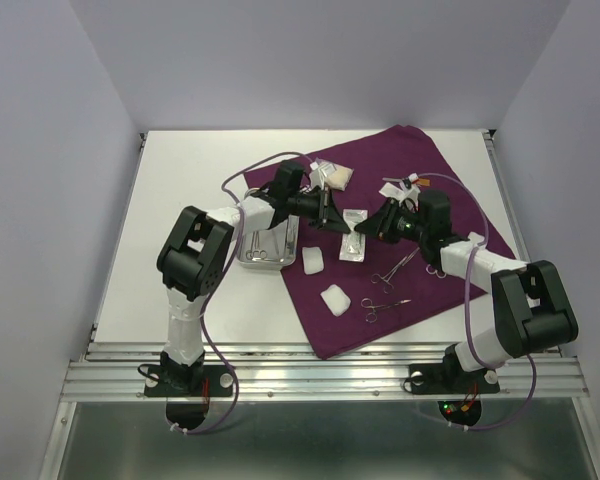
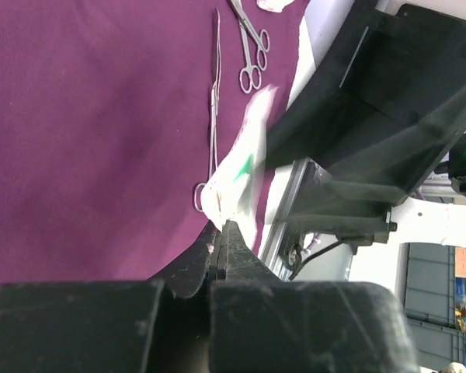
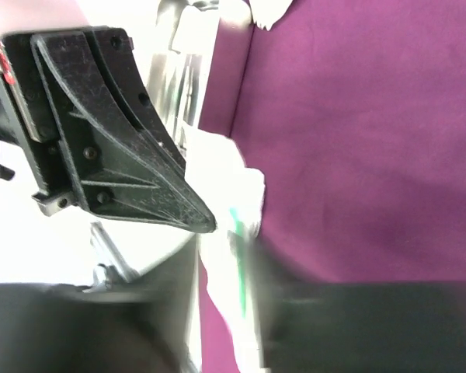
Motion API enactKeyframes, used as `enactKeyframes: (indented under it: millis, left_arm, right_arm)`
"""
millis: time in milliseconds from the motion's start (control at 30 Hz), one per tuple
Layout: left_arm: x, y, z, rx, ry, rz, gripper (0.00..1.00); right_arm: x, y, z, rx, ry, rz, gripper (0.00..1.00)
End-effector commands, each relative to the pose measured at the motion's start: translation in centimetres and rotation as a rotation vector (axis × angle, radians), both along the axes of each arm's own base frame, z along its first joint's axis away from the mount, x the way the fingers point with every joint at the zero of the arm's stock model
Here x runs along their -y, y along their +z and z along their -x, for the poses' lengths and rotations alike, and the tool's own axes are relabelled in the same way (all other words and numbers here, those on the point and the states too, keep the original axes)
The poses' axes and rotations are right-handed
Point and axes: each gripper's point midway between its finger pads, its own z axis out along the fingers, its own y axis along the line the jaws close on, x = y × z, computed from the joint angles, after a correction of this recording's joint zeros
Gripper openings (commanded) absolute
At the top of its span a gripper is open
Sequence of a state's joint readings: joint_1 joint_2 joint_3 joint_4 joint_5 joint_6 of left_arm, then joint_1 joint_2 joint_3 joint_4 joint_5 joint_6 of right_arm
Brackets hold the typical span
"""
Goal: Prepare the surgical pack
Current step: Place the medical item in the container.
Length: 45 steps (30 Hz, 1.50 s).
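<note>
The left hand [image 1: 332, 214] was clamped shut on one end of a clear packet [image 1: 353, 238] over the purple cloth [image 1: 430, 180], with the right hand [image 1: 372, 228] at the packet's other end. Blur hid whether the right hand was open or closed.

The left gripper [image 3: 206, 221], its tip closed, meets the edge of a blurred white packet [image 3: 229, 175] over the purple cloth [image 3: 357, 140].

We reach our left arm [image 1: 195, 250] and right arm [image 1: 525, 300] inward, elbows bent, so our left gripper [image 1: 338, 224], fingers [image 2: 234, 252] pressed flat together, meets our right gripper [image 1: 363, 232] nearly tip to tip, its jaws too blurred to read.
</note>
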<state>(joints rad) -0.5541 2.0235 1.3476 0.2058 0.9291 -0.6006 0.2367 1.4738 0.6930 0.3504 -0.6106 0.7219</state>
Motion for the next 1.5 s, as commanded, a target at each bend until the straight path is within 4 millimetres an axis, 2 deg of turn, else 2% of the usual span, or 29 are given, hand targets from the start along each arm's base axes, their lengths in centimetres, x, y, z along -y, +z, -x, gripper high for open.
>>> enactKeyframes:
  millis: [0,33,100,167,200,267,300,333,367,433,467,500,567,733,767,833,1067,1467]
  left_arm:
    - [-0.7,2.8,-0.6,0.065,0.016,0.05,0.0]
    - [-1.2,2.7,-1.1,0.062,0.047,0.038,0.0]
    - [-2.8,3.2,-2.4,0.058,0.107,0.018,0.0]
    - [-4.2,2.9,-3.9,0.063,0.193,-0.031,0.0]
    - [-5.7,3.1,-5.0,0.058,0.269,-0.067,0.0]
    - [-7.1,3.2,-5.8,0.047,0.345,-0.093,0.0]
    - [-7.8,4.3,-6.1,0.062,0.386,-0.089,0.0]
    - [-9.1,4.1,-7.0,0.043,0.482,-0.116,0.0]
    - [-9.9,5.5,-7.1,0.06,0.534,-0.112,0.0]
    - [-12.0,5.5,-8.2,0.033,0.703,-0.145,0.0]
    - [-12.8,6.5,-8.2,0.026,0.762,-0.137,0.0]
    - [-14.2,6.3,-8.9,0.019,0.859,-0.156,0.0]
    - [-16.0,5.2,-8.9,-0.048,0.976,-0.189,0.0]
    - [-18.5,5.7,-9.9,-0.144,1.227,-0.111,0.0]
    - [-19.2,4.9,-10.0,-0.168,1.278,-0.111,0.0]
    - [-20.0,5.3,-10.6,-0.191,1.358,-0.052,0.0]
    - [-22.3,3.8,-11.1,-0.238,1.526,-0.041,0.0]
    - [-21.8,0.3,-11.8,-0.342,1.555,-0.065,0.0]
  right_arm:
    - [-0.3,2.4,-1.2,0.082,-0.008,-0.022,0.67]
    - [0.3,2.6,-1.6,0.086,-0.038,-0.013,0.89]
    - [1.1,2.6,-1.9,0.086,-0.076,0.006,1.0]
    - [2.6,3.1,-2.2,0.098,-0.145,0.045,1.0]
    - [3.5,2.7,-2.2,0.082,-0.179,0.077,1.0]
    - [5.0,3.3,-2.7,0.1,-0.261,0.132,1.0]
    - [5.6,3.4,-2.7,0.102,-0.289,0.154,1.0]
    - [6.5,3.0,-2.8,0.079,-0.334,0.199,1.0]
    - [6.9,3.5,-2.7,0.089,-0.346,0.209,1.0]
    - [7.5,3.8,-2.5,0.091,-0.369,0.239,1.0]
    - [7.6,4.0,-2.4,0.093,-0.371,0.242,1.0]
    - [7.7,4.0,-2.2,0.09,-0.372,0.252,1.0]
    - [7.8,4.2,-2.2,0.092,-0.371,0.256,1.0]
    - [7.8,4.6,-2.0,0.105,-0.365,0.256,1.0]
    - [7.7,4.6,-2.0,0.104,-0.359,0.255,1.0]
    - [7.6,4.0,-1.6,0.072,-0.35,0.263,1.0]
    - [7.4,4.7,-1.5,0.081,-0.335,0.257,1.0]
    - [7.2,3.8,-1.0,0.049,-0.315,0.262,1.0]
